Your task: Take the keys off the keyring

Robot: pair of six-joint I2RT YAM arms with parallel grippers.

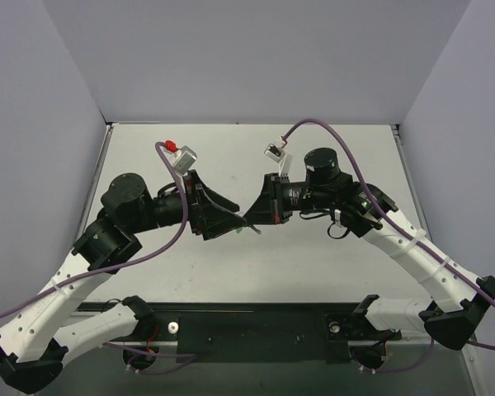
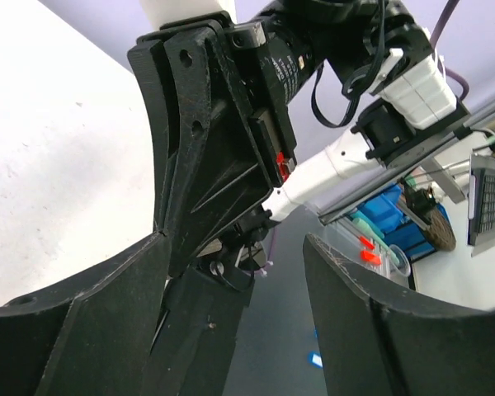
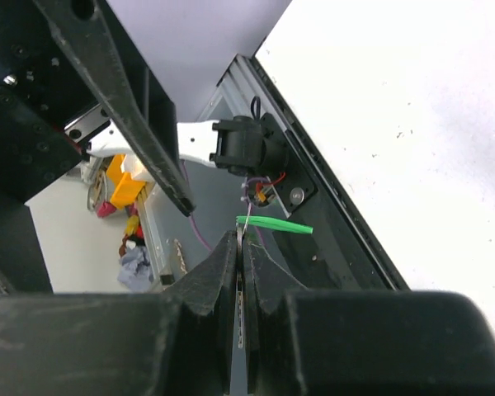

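Jaws on the right gripper (image 3: 239,246) are pinched shut on the keyring (image 3: 274,224), its green tag poking out mid-air for access; left gripper (image 1: 233,224) is spread wide beside it, nothing gripped. Key can't be made out.

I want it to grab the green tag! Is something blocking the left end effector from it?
Nothing visible does. The open left end effector sits right beside the green tag, which pokes out of the shut right end effector at its tip.

no text, label, brand or number is legible on anything in view.
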